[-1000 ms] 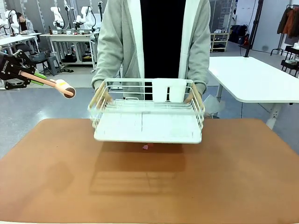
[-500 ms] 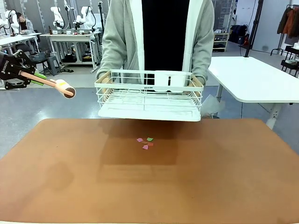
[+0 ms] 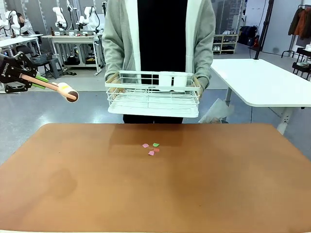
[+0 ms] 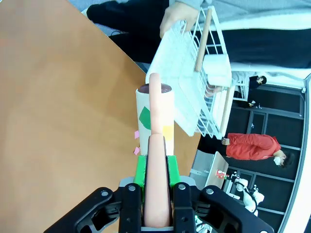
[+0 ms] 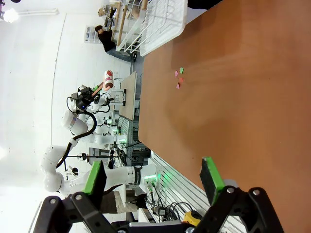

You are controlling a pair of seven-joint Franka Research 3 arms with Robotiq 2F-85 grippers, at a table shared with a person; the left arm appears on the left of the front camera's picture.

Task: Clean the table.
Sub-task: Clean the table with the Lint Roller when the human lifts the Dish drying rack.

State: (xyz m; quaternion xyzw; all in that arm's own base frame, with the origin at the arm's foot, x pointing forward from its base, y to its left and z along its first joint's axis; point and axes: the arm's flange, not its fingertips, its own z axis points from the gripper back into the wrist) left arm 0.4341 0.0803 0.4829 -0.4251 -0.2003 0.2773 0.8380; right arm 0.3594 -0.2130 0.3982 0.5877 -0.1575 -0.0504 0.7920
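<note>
Rack's gone up and back since a second ago: the person (image 3: 160, 34) now holds the white wire rack (image 3: 153, 94) at waist height, clear of the table (image 3: 218, 179), where before it sat low over the middle and hid the mess. That leaves a few little paper scraps (image 3: 151, 148), pink, green and red, out in the open on the reddish-brown top

Left claw (image 3: 39, 80) hasn't budged, it's clenched on the peach handle of a lint roller (image 3: 68, 91), with the roll sticking out past its fingertips. It hangs off the table's far left corner, so the table is below it and off to its side, and the rack is out beyond the roller's tip

Right claw (image 5: 153, 179) is released, green pads wide apart with nothing between them. The table stretches out ahead of its fingers and the scraps lie well out in front
</note>
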